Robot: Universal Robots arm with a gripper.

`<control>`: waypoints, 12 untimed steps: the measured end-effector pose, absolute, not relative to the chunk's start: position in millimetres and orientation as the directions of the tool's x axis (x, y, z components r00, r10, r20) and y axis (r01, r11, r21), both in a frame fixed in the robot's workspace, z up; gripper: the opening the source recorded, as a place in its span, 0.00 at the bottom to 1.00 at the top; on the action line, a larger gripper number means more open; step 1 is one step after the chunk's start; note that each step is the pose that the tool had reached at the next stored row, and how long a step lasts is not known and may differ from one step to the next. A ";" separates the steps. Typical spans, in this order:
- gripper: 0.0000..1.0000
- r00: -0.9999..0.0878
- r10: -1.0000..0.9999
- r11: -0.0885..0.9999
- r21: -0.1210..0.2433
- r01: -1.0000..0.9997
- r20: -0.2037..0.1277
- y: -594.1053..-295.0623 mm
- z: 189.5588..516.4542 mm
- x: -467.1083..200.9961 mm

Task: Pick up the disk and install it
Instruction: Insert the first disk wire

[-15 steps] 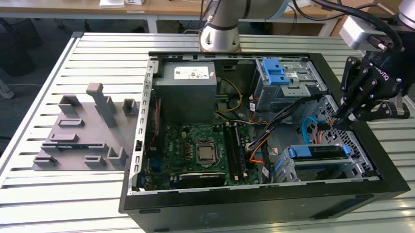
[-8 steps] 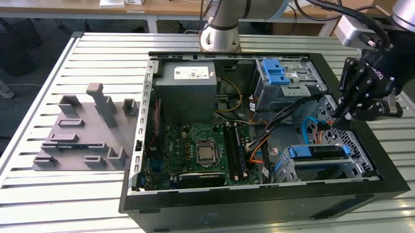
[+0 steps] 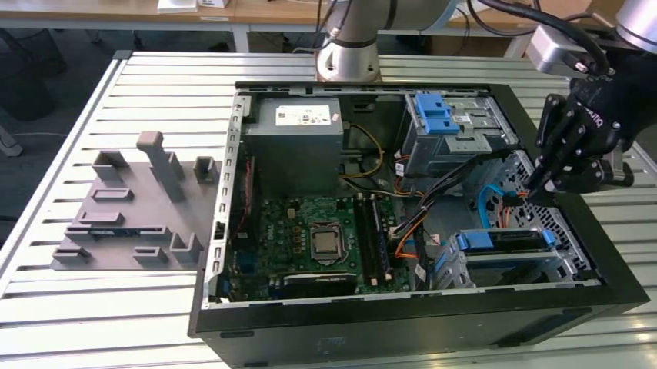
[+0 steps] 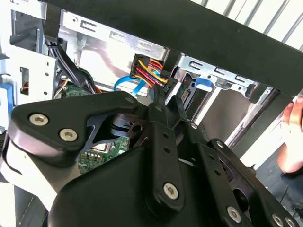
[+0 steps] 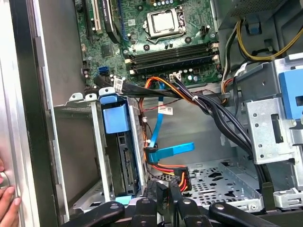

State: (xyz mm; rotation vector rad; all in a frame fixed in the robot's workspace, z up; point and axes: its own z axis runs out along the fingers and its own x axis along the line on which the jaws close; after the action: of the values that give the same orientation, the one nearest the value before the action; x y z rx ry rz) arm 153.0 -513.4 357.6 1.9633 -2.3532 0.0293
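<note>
The disk (image 3: 501, 240), edged by its blue bracket, sits in the lower drive cage at the case's near corner on the exterior view's right. The first wrist view shows the disk (image 5: 116, 156) standing on edge in that bay, blue tab up. My black gripper (image 3: 528, 191) hangs inside the case just behind the cage. In both wrist views its fingers are part open at a black power connector (image 5: 181, 179) with red, orange and yellow wires (image 4: 147, 70). In the second wrist view the gripper (image 4: 163, 97) is at the plug a short way from the disk's rear end (image 4: 188, 94).
The open computer case (image 3: 411, 327) lies on a slatted table. Inside are a grey power supply (image 3: 298, 142), a motherboard (image 3: 318, 234), an upper cage with a blue bracket (image 3: 447, 115) and a blue data cable (image 5: 168, 151). A grey slotted tray (image 3: 134, 207) lies beside it. A hand (image 5: 7, 198) rests at the case wall.
</note>
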 end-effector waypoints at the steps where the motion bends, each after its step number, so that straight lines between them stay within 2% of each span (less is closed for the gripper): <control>1: 0.25 -0.181 -0.981 0.183 0.034 -0.982 0.074 -513.1 357.3 153.0; 12: 0.25 -0.208 -0.973 0.212 0.029 -0.977 0.097 -507.7 353.7 153.0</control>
State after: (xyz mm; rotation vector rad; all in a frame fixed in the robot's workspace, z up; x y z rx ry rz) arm 153.0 -507.7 353.7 1.9145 -2.3705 0.0582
